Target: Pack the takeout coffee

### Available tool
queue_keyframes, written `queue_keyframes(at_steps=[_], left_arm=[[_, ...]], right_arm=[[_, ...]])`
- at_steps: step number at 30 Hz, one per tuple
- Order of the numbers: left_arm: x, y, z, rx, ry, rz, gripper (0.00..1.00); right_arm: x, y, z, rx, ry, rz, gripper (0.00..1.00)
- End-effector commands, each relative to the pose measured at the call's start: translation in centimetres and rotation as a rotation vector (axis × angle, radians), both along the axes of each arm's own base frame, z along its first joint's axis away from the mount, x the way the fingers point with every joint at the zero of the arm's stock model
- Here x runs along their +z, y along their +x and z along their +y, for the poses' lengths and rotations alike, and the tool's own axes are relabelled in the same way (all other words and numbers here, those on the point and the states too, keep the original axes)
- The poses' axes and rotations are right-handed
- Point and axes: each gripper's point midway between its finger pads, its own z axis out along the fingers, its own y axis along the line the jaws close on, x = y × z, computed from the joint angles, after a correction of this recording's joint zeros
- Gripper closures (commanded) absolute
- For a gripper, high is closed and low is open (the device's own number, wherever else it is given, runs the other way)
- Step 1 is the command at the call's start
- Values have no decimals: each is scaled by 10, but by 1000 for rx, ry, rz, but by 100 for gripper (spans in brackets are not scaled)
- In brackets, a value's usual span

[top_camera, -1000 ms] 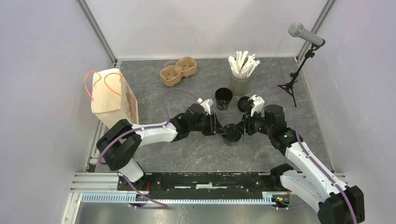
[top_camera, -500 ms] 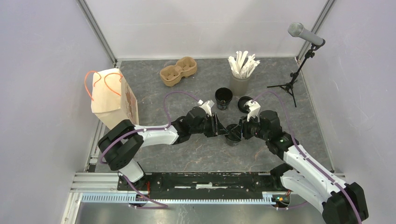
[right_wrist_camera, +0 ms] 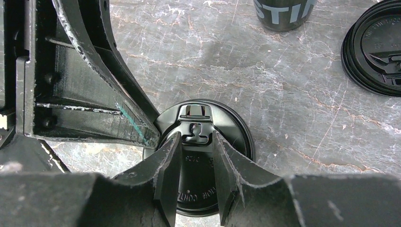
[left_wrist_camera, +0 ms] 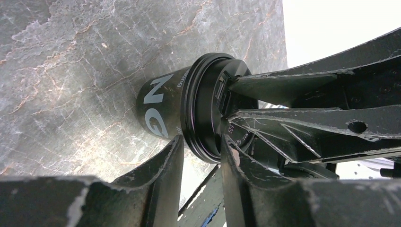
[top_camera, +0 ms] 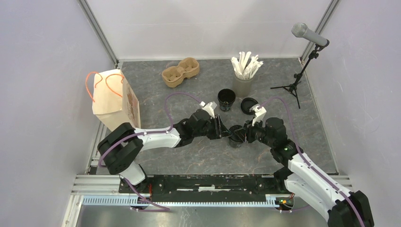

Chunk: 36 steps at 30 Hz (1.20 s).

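The left claw (left_wrist_camera: 202, 142) has closed a little and now pinches the rim of the takeout coffee (left_wrist_camera: 158, 106). The cup stands on the table (left_wrist_camera: 71, 71) between both arms. The right claw (right_wrist_camera: 196, 137) has slid in over the lid (right_wrist_camera: 231, 127). I cannot tell if it pinches. The lid looks nearly pressed on.
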Motion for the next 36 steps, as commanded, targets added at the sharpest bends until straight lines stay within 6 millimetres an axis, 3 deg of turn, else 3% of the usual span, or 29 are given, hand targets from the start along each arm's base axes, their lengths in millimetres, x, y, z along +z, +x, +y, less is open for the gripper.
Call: queue_keyframes(at_steps=[1,7,13,21,23,30,32,36], left_arm=[[-18,-15,15,-13,99,45,57],[41,-6,13,0,50,-42,42],[76,6,29,35,130,-145,26],[137,9,80,105,223,-327,17],[148,3,95,100,246,-369,3],[157,-27,161,63,347,-501,0],[152,-38,178,34,382,-516,0],[137,-54,207,5,443,-540,0]], right_arm=[[-46,-19,-25,-48,-135,145,63],[1,-11,-13,-11,-73,72,55],[51,-10,-3,62,-45,-22,43],[58,-8,-10,87,-151,-26,25],[57,-10,-7,105,-173,-21,20],[56,-13,-5,87,-248,-28,8],[53,-13,-4,90,-269,-21,2],[48,-13,-1,81,-303,-11,2]])
